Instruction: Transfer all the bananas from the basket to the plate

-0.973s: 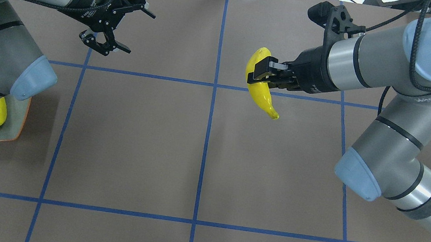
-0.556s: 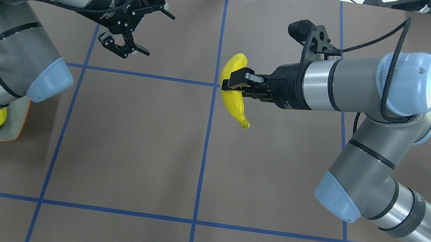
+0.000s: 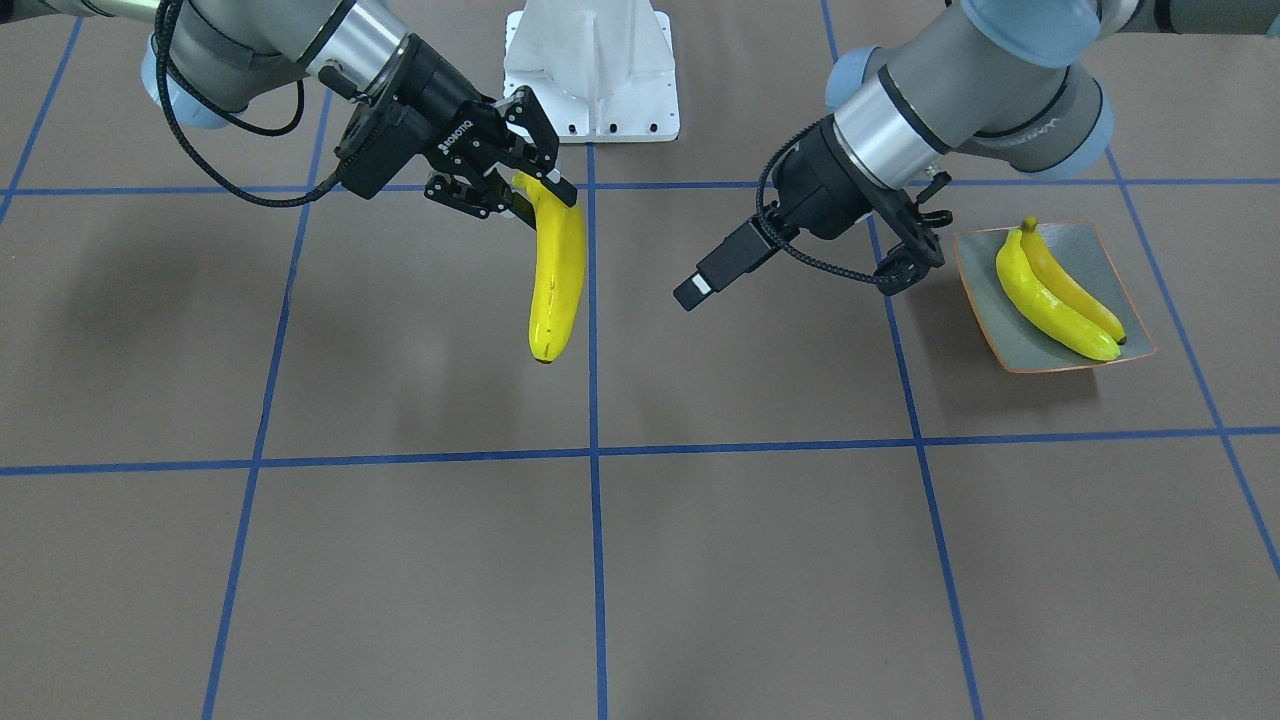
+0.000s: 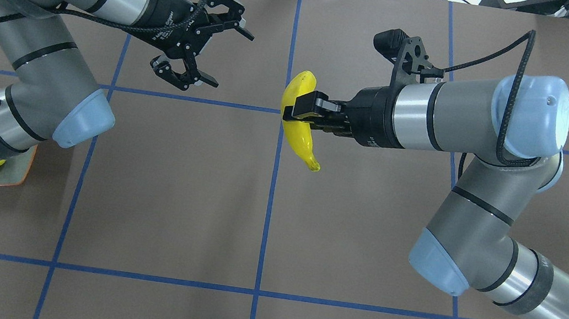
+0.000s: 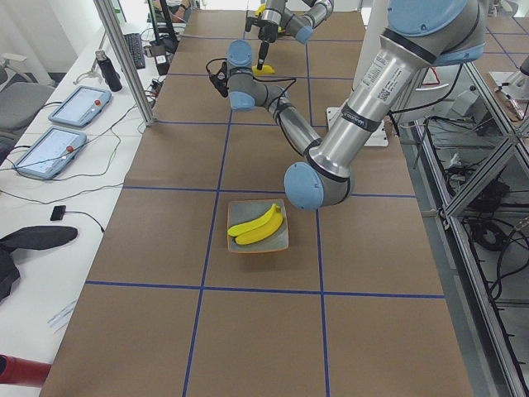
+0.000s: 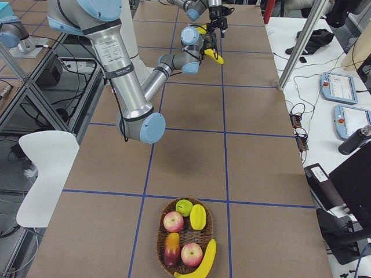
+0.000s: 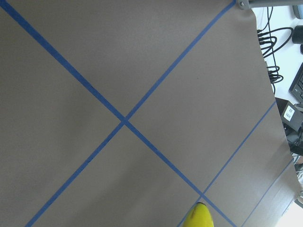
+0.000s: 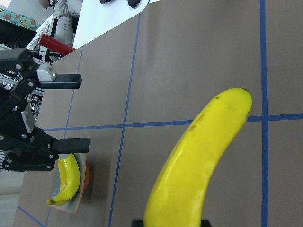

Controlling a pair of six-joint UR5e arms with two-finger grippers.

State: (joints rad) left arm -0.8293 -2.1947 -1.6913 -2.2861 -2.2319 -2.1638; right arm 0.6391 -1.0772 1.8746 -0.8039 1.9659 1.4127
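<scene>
My right gripper (image 4: 303,113) is shut on a yellow banana (image 4: 298,107) and holds it in the air over the table's centre line, the banana (image 3: 557,280) hanging tip down. To its left my left gripper (image 4: 227,58) stands open and empty, a short gap from the fruit. The grey-green plate (image 3: 1100,270) lies on the left side with two bananas (image 3: 1055,295) on it; in the overhead view my left arm hides most of it. At the table's far right end the wicker basket (image 6: 160,231) has one banana (image 6: 204,259) on its rim.
The basket also holds apples (image 6: 174,221) and other fruit. The white robot base (image 3: 590,70) stands at the table's edge between the arms. Blue tape lines cross the brown table. Tablets and cables lie on side benches beyond the table.
The right arm carried the banana leftward to the centre line. The left gripper moved rightward toward it, still open.
</scene>
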